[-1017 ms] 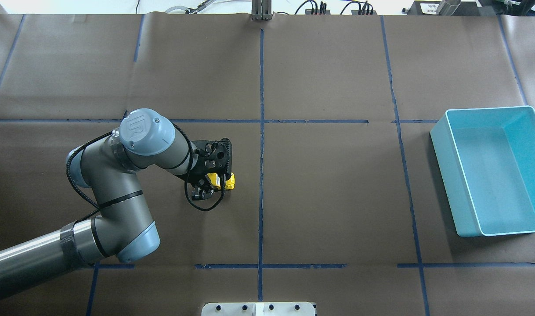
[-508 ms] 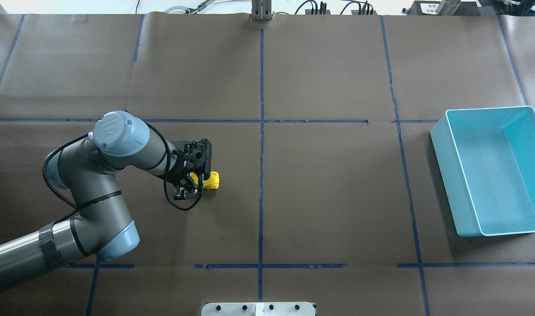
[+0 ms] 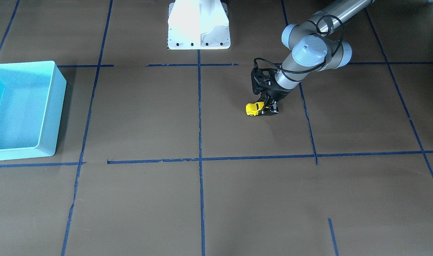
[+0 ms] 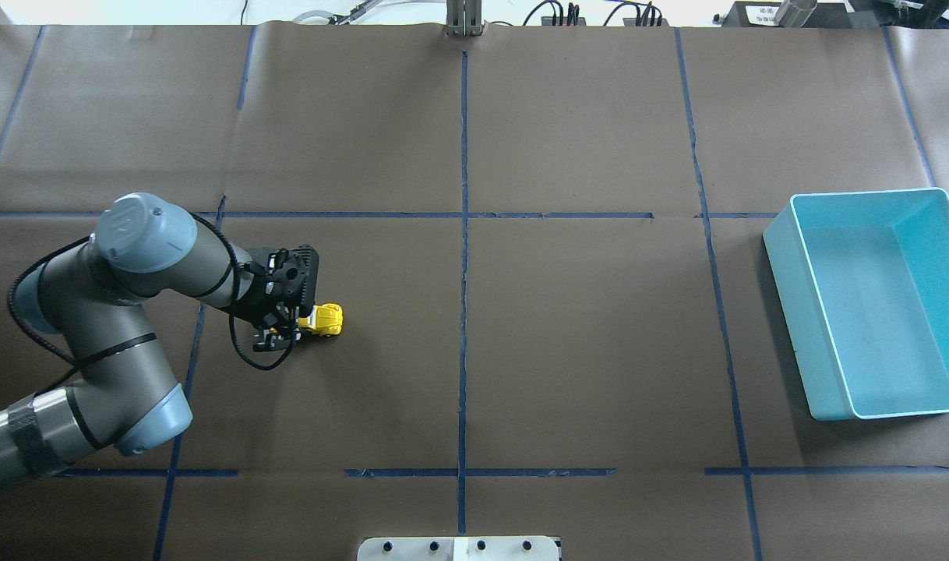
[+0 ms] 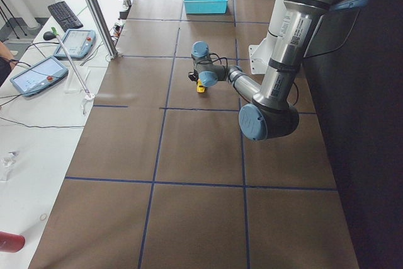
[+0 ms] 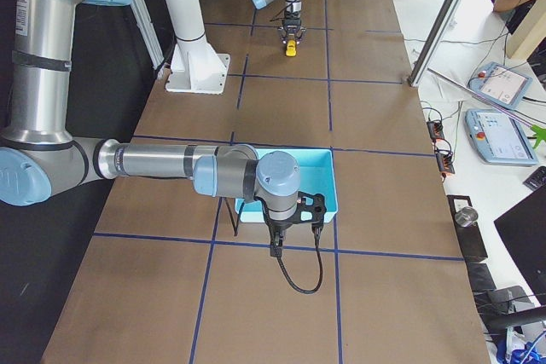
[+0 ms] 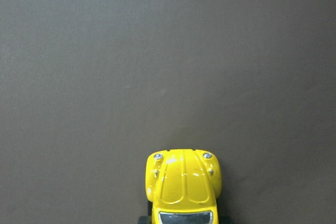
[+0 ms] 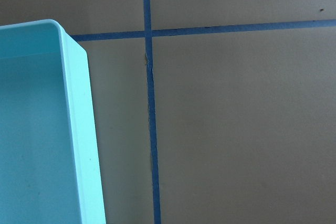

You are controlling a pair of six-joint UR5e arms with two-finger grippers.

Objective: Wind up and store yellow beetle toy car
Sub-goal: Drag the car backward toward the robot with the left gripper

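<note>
The yellow beetle toy car is at table level in the left half of the table, nose pointing toward the middle. My left gripper is shut on its rear half. The front view shows the car sticking out of the gripper. The left wrist view shows only the car's hood over brown paper. My right gripper hangs over the near edge of the teal bin, and I cannot tell whether it is open or shut.
The teal bin stands empty at the table's right end, and its wall shows in the right wrist view. Blue tape lines cross the brown paper. The white robot base stands at the near edge.
My left arm has pulled back to the left, dragging the yellow car with it along the table, away from the centre line. The grip has not changed.
</note>
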